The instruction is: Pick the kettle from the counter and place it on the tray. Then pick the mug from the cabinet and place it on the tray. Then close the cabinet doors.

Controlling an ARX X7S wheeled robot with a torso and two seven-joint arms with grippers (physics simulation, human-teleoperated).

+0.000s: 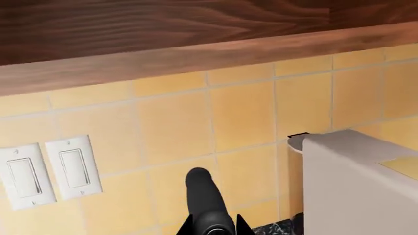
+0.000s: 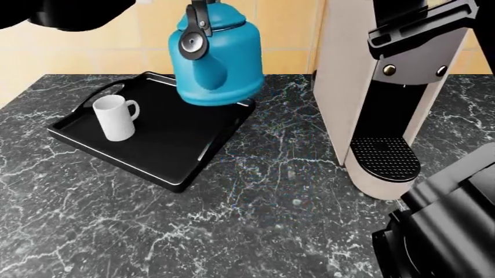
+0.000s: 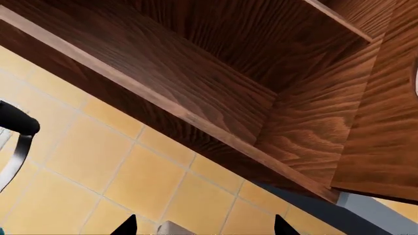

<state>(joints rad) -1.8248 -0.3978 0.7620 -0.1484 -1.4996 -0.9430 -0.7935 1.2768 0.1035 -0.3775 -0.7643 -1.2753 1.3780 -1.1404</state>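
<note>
The bright blue kettle (image 2: 217,58) hangs over the far right corner of the black tray (image 2: 182,153), its handle top cut off by the head view's edge. In the left wrist view my left gripper (image 1: 214,227) is shut on the kettle's black handle (image 1: 202,196), which rises between the fingertips. The white mug (image 2: 115,118) stands upright on the tray's left part. My right gripper (image 3: 203,226) is open with nothing between its tips and points up at the wooden cabinet (image 3: 216,73). One cabinet door (image 3: 385,122) stands open.
The tall beige coffee machine (image 2: 386,87) stands on the dark marble counter (image 2: 255,220) right of the tray. My right arm (image 2: 441,237) fills the near right corner. Two white wall switches (image 1: 49,169) sit on the yellow tiles under the cabinet.
</note>
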